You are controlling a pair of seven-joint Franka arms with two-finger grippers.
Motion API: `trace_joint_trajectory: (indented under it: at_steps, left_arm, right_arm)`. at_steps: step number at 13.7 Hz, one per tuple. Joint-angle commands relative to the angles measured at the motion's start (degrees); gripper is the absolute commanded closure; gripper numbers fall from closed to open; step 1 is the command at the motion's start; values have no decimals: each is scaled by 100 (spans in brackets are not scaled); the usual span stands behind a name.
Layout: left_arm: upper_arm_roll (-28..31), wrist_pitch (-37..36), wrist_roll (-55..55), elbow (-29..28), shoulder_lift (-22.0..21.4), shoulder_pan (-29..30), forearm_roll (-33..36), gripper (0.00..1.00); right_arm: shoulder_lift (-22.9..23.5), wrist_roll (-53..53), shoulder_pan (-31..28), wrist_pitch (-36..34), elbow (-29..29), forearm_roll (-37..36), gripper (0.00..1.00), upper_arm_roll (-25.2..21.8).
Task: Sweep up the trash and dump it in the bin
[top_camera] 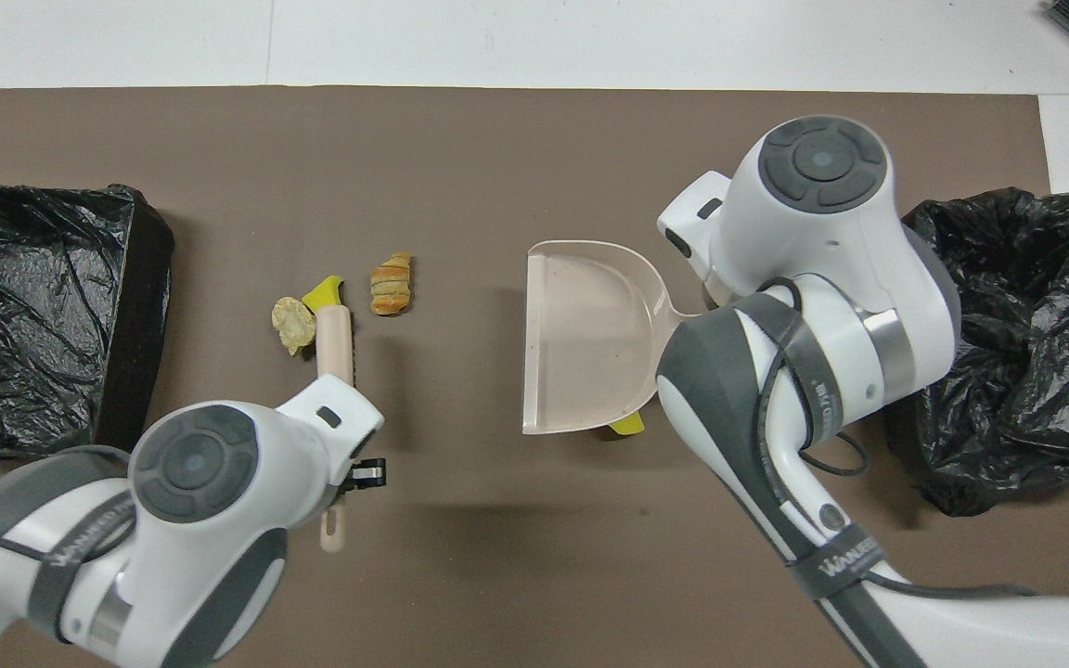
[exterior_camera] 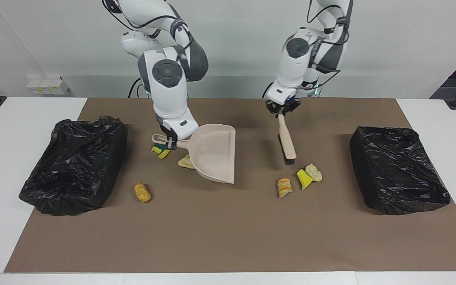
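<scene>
Trash lies scattered on the brown mat between two black-lined bins, so both arms carry sweeping gear. Right tool is clenched on the dustpan handle, pan raised with its mouth toward three scraps lying together. Left tool grips the brush, bristles down just above them, probably ready to push them panward. Other scraps sit near the pan.
</scene>
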Motion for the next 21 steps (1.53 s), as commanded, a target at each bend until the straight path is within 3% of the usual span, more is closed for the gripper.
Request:
trace_joint_trajectory:
  at_steps: [1, 6, 9, 14, 17, 21]
  left_arm:
    - [-83, -167, 621, 419, 274, 721, 275, 100]
    - [-83, -88, 2527, 1588, 1292, 2022, 451, 100]
    - [-91, 692, 2988, 1538, 1830, 2200, 513, 100]
    - [-118, 1107, 2226, 1142, 2050, 1631, 460, 100]
    - [-144, 1169, 1969, 756, 1867, 1094, 312, 100]
    - [-144, 1256, 1995, 649, 1734, 234, -118, 100]
  right_arm:
    - [-137, -66, 359, 355, -404, -264, 100, 17]
    - [363, 909, 720, 865, -449, -581, 100, 17]
    - [505, 1665, 923, 1032, -484, -931, 100, 17]
    - [479, 1763, 958, 1050, -537, -976, 100, 17]
    - [479, 1771, 958, 1050, -546, -968, 100, 26]
    - [479, 1772, 958, 1050, -546, -968, 100, 26]
